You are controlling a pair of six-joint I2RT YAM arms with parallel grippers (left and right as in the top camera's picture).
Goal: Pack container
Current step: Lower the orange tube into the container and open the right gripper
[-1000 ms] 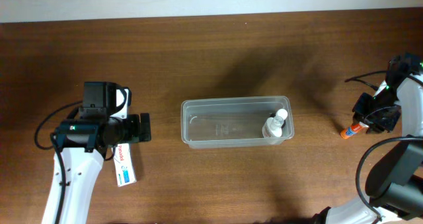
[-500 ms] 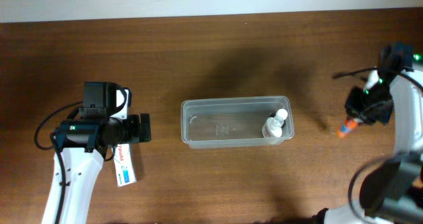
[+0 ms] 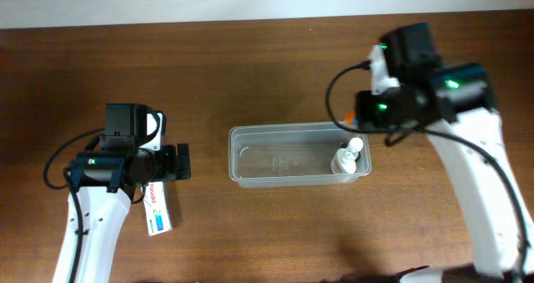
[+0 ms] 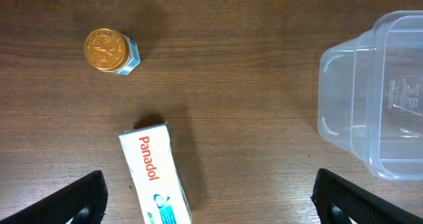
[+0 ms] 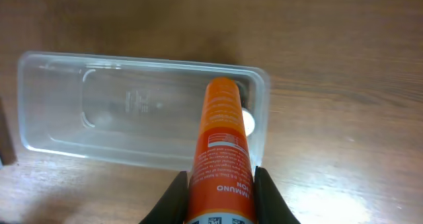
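The clear plastic container (image 3: 292, 129) lies at the table's middle and holds a small white bottle (image 3: 348, 156) at its right end. My right gripper (image 3: 367, 109) is shut on an orange tube (image 5: 221, 145) and holds it above the container's right end (image 5: 259, 92); the tube's tip points over the white bottle's cap (image 5: 250, 121). A sliver of the tube shows in the overhead view (image 3: 348, 116). My left gripper (image 3: 179, 162) is open and empty, left of the container (image 4: 370, 118), above the table.
A white Panadol box (image 4: 155, 178) lies on the table below my left fingers (image 4: 211, 201); it also shows in the overhead view (image 3: 156, 209). A small jar with a gold lid (image 4: 109, 51) stands beyond it.
My right arm has swung left from the table's right edge, carrying the orange tube to above the container's right end. The left arm has not moved.
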